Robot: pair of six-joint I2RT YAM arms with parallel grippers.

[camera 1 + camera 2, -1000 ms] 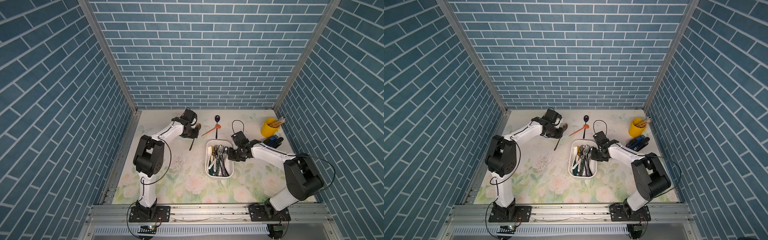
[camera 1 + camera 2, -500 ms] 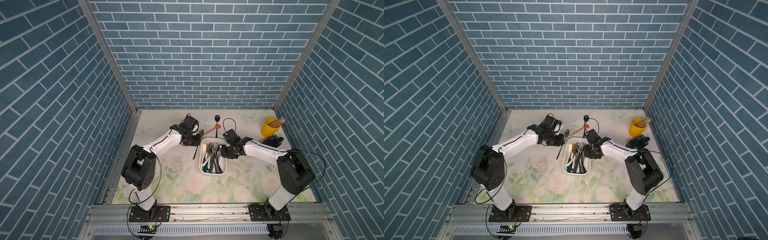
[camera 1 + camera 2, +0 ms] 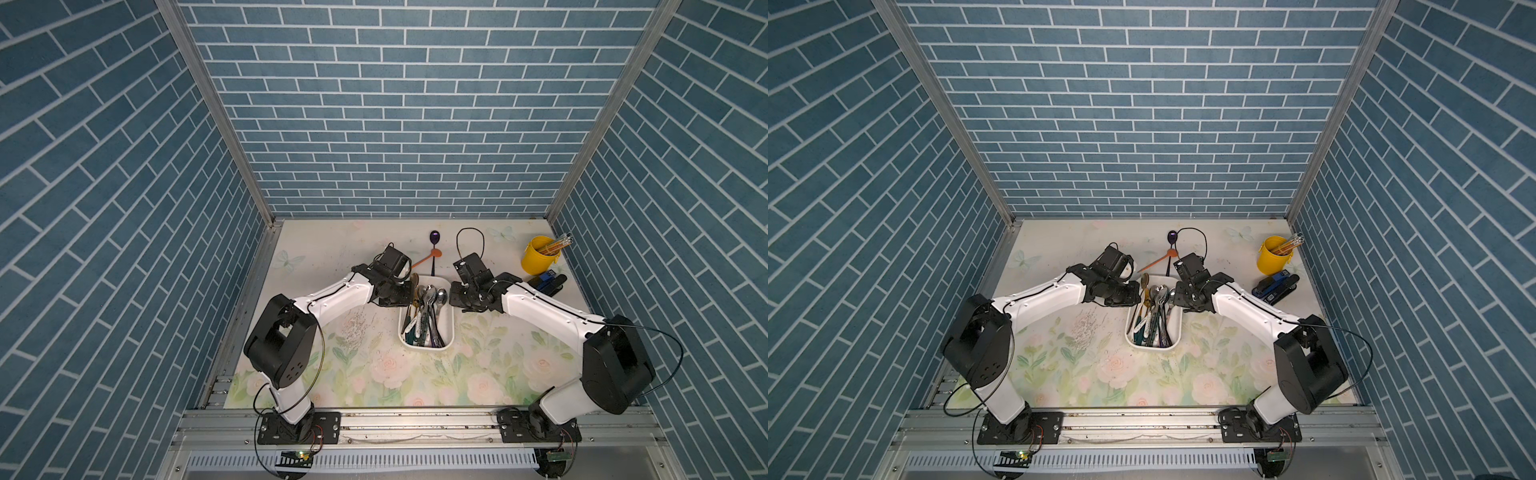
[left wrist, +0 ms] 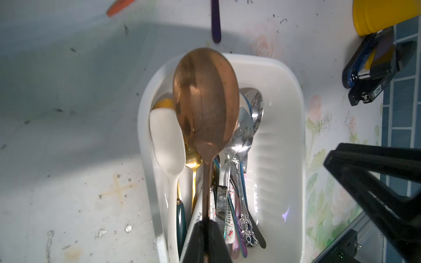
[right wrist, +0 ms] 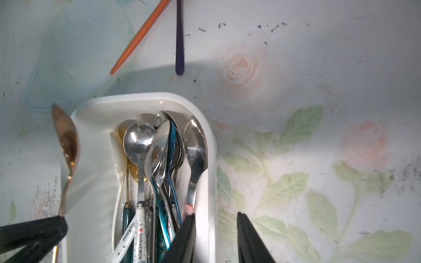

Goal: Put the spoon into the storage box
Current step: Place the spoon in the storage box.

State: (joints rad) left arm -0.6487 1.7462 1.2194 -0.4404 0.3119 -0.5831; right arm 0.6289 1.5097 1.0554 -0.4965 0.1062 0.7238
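A copper spoon (image 4: pixel 205 102) held over the left far corner of the storage box (image 3: pixel 449 328).
The left end effector (image 4: pixel 206 224) is clamped tight on the spoon's thin handle, and the bowl hangs above the box rim rather than lying inside. The white box sits on the flowered counter (image 3: pixel 374 374), crowded with other spoons (image 5: pixel 139 141). The right end effector (image 5: pixel 215 214) stands partly parted astride the box's right wall, gripping nothing. Beyond the box lie an orange utensil (image 5: pixel 141 34) and a purple spoon (image 5: pixel 179 45). A yellow cup (image 3: pixel 536 262) stands far right.
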